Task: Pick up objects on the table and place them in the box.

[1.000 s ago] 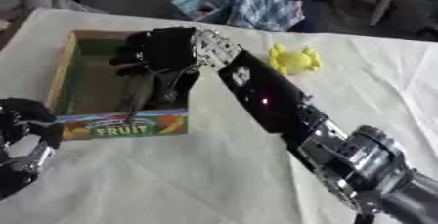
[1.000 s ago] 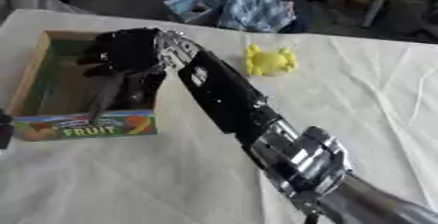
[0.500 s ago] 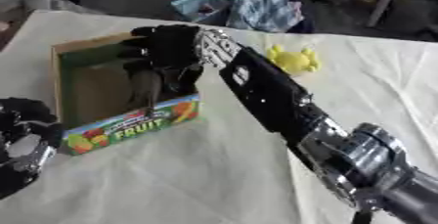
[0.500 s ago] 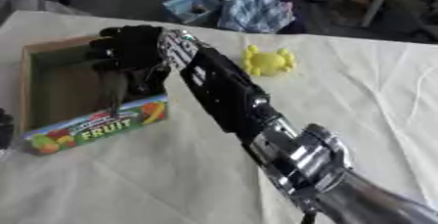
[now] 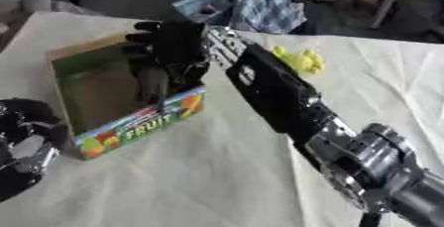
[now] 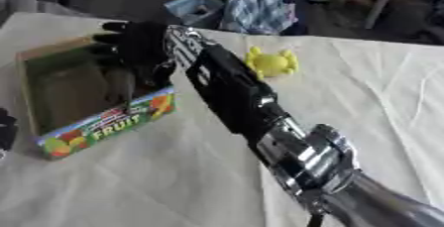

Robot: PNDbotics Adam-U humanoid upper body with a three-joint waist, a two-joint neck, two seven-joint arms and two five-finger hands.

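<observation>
A cardboard box [image 5: 130, 127] with a green inside and a "FRUIT" label on its near wall sits askew at the left of the table. My right hand [image 5: 178, 45] hovers over the box's far right part. Its fingers [image 5: 152, 82] are spread, some pointing left and some hanging down inside against the near wall. Nothing clearly shows in the hand. A yellow toy [image 6: 270, 62] lies on the cloth to the right of the forearm. My left hand [image 5: 22, 144] hovers at the lower left beside the box, fingers relaxed.
The white cloth [image 5: 173, 186] covers the table from the box to the near edge. Beyond the far edge, on the floor, lie a blue checked cloth [image 5: 269, 10] and a small blue container [image 5: 197, 7]. My right forearm crosses the middle of the table diagonally.
The box has turned: its labelled near wall has swung round and its right corner has moved away from me, with my right hand inside it. The yellow toy and left hand stayed put.
</observation>
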